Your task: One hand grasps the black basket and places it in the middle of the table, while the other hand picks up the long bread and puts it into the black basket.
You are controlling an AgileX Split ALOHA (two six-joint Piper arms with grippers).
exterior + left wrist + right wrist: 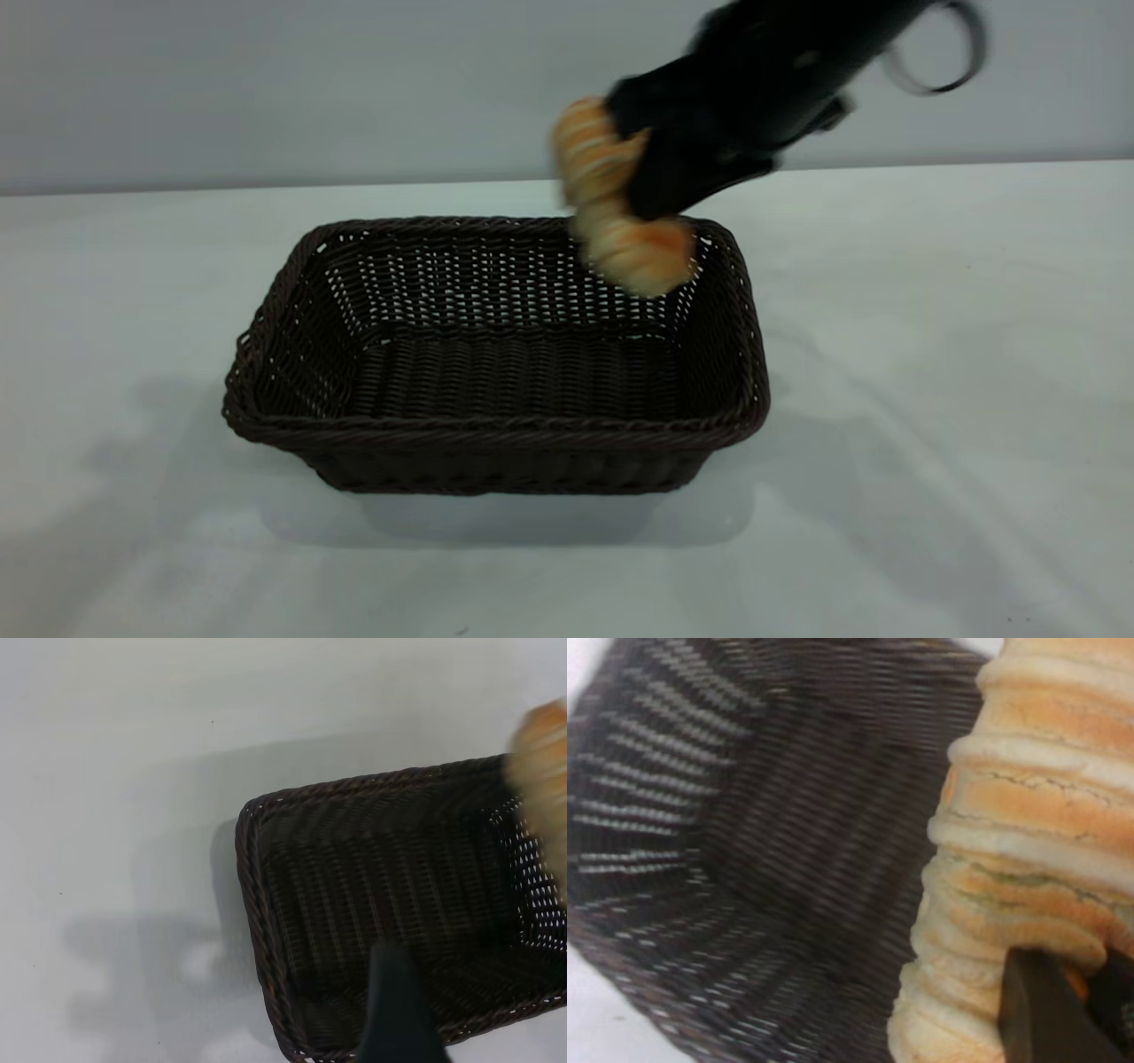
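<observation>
Right gripper (633,177) clamps the bread (620,221) over the basket's (496,434) far right corner; next, lower and release.

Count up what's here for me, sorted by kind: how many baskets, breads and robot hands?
Baskets: 1, the basket on the table.
Breads: 1, the bread, held above the basket.
Hands: 2, the right hand on the bread; left hand over the basket.
Total: 4

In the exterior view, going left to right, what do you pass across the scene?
Bare table → black basket → long bread, held over the basket's far right corner → right gripper clamped on it → bare table again.
</observation>
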